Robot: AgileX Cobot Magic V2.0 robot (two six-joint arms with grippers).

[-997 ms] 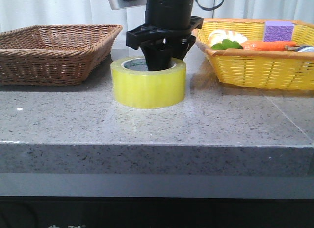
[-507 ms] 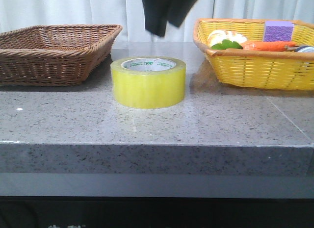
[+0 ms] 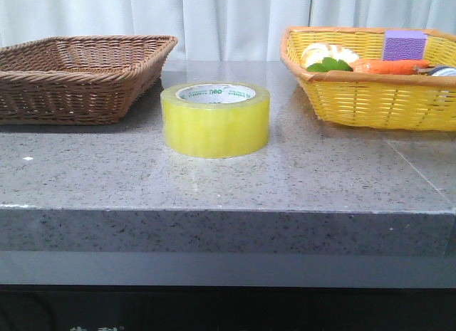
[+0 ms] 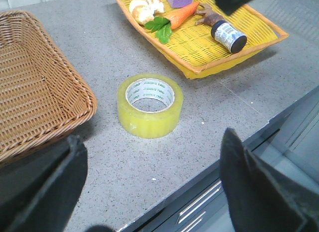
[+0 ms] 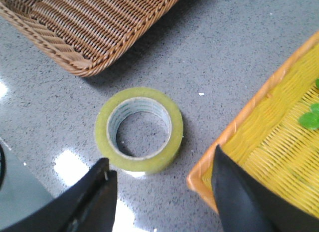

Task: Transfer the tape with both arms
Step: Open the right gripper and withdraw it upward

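Note:
The yellow tape roll (image 3: 215, 120) lies flat on the grey stone table (image 3: 214, 188), between the two baskets, its white core with green letters facing up. It also shows in the left wrist view (image 4: 150, 106) and in the right wrist view (image 5: 139, 129). No gripper shows in the front view. My left gripper (image 4: 152, 179) is open and empty, high above the table's front edge, well clear of the tape. My right gripper (image 5: 159, 192) is open and empty, above the table beside the tape and the yellow basket's rim. A tip of the right arm (image 4: 234, 0) shows in the left wrist view.
An empty brown wicker basket (image 3: 78, 75) stands at the left. A yellow basket (image 3: 370, 96) at the right holds bread, a carrot (image 3: 388, 65), green leaves, a purple block (image 3: 405, 43) and a small dark round bottle (image 4: 228, 36).
The right gripper, which was down in the tape's core a second ago, has let go and risen out of the front view. The tape stays in place.

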